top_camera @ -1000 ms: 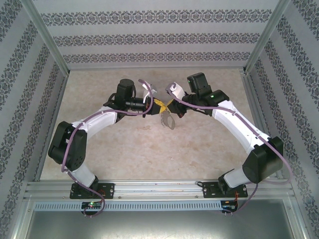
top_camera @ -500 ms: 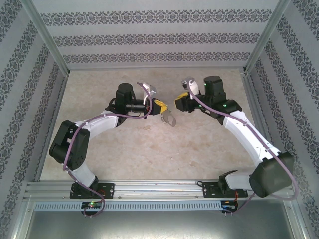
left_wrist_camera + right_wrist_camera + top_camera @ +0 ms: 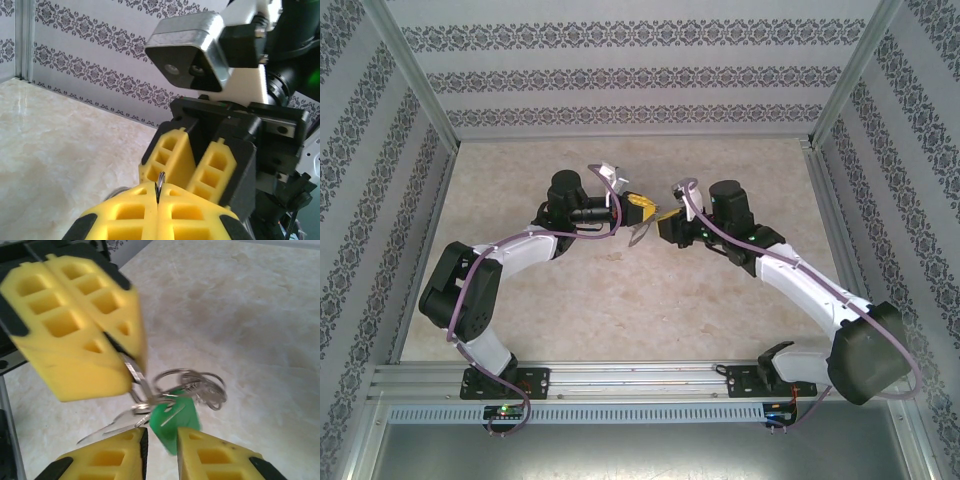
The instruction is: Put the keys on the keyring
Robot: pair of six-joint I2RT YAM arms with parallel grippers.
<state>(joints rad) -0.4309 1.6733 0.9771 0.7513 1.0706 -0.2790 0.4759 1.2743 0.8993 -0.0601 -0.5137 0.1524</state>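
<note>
The right gripper [image 3: 161, 452], back in close after drawing off, holds its jaws narrowly apart at the green tag of the keys [image 3: 172, 420]. Beyond, the left gripper [image 3: 131, 367] stays clenched on the keyring [image 3: 202, 387], above the desk [image 3: 260, 315].

White-and-black arms [image 3: 525, 243], looping purple cables [image 3: 470, 275], yellow honeycombed claw fingers [image 3: 174, 156] on black mounts.

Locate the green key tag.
Right wrist view, low centre: the green tag hangs under the shut left gripper, its lower end between the parted jaws of the right gripper.
</note>
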